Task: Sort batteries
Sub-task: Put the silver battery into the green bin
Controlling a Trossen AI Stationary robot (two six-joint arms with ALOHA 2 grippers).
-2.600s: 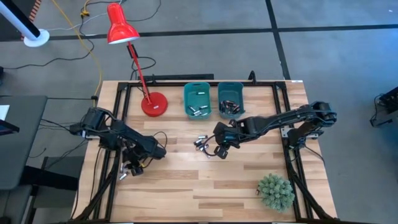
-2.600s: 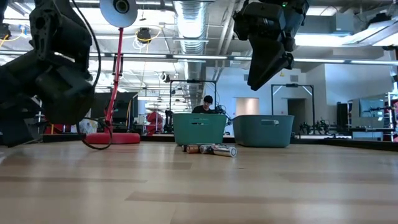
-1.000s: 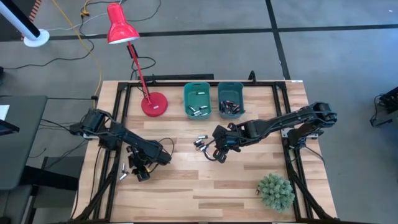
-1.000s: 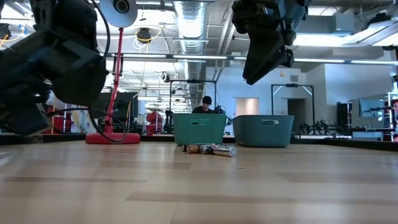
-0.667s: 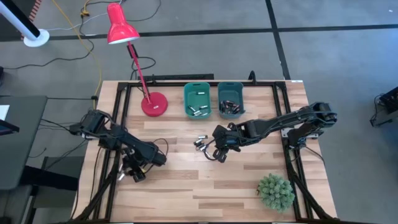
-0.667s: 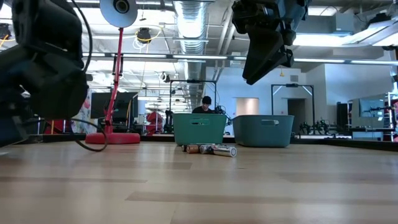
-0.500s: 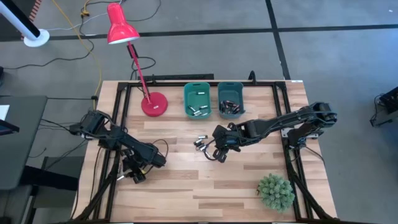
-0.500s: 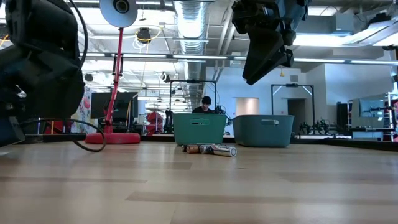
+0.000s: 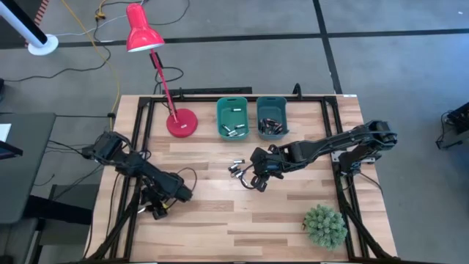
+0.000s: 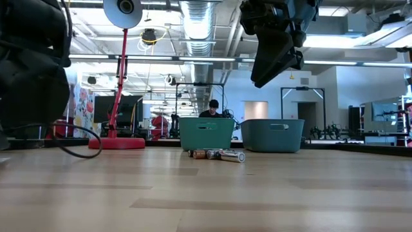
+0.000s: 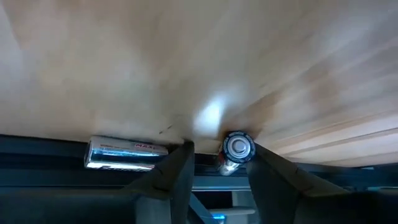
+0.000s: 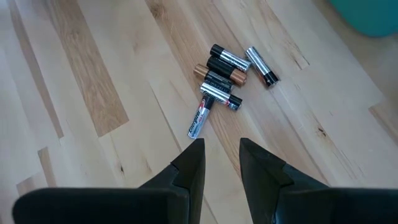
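Swung back to the table's left edge, the left tool (image 11: 219, 163) straddles a battery (image 11: 237, 149), jaws open.

left claw (image 11: 219, 163) low at table's left edge, fingers parted | left arm stretched along left side | right claw (image 12: 219, 158) raised mid-table, pointing down, fingers narrowly apart, empty | right arm reaching in from right

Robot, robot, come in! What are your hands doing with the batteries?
Left hand open around a battery at the table edge. Right hand open, empty, above the loose batteries. Nothing in the way.
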